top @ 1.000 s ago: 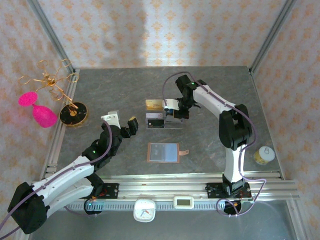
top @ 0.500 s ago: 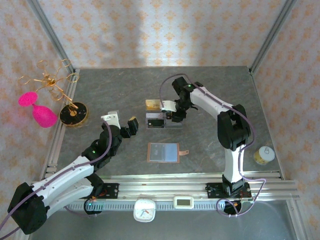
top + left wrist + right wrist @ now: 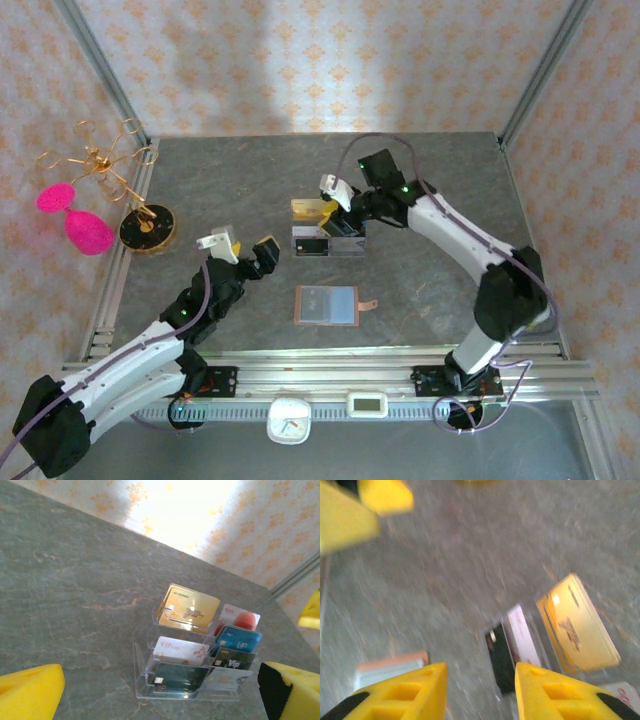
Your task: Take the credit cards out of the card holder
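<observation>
The pinkish-tan card holder [image 3: 327, 304] lies open and flat on the table, bluish-grey sleeves up; its corner also shows in the right wrist view [image 3: 390, 666]. Behind it, several credit cards stand in a clear acrylic stand [image 3: 325, 233]: a gold one [image 3: 190, 607], a blue one [image 3: 239, 639], a white one [image 3: 181, 650] and a dark one [image 3: 180, 676]. My right gripper [image 3: 338, 205] hovers over the stand's back, open, with nothing between its yellow fingers [image 3: 402, 692]. My left gripper [image 3: 243, 247] is wide open to the left of the stand, facing it [image 3: 162, 697].
A gold wire stand on a dark round base [image 3: 148, 226] and a pink goblet [image 3: 88, 232] sit at the left edge. A small white-lidded jar [image 3: 527, 310] stands at the right front. Metal frame rails border the table.
My right gripper has opened and lifted back from the acrylic stand, and its elbow has swung out to the right. The left arm has moved only slightly.
</observation>
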Available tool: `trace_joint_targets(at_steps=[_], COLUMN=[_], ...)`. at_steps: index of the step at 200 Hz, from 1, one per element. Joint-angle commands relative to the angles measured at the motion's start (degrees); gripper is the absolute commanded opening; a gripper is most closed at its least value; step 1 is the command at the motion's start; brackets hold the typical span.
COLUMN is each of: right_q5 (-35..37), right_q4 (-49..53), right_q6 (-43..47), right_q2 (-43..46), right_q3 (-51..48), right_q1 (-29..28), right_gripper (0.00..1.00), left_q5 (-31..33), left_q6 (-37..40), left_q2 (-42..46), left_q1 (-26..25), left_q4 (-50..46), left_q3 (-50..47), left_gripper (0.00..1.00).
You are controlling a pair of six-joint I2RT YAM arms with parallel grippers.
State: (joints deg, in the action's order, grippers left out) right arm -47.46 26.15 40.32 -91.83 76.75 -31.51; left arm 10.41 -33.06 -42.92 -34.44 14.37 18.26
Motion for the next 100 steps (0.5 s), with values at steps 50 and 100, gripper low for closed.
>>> trace_joint_targets(at_steps=[50,100], right_q5=[27.01,42.56], right_q4=[-27.46,-18.6], right_q6=[-49.83,-53.19], right_q2=[7.52,-0.76], right_q3=[-26.87,-23.74], right_q1=[-19.06,-31.37], right_gripper=[0.4,0.42], left_q5=[-6.26,-8.08], left_q6=[-7.61,-11.03], left_q2=[11.33,20.88], left_q1=[0.42,0.34], left_q4=[-6.3,-10.41], left_q3=[-5.93,-10.07], left_gripper=[0.99,0.97])
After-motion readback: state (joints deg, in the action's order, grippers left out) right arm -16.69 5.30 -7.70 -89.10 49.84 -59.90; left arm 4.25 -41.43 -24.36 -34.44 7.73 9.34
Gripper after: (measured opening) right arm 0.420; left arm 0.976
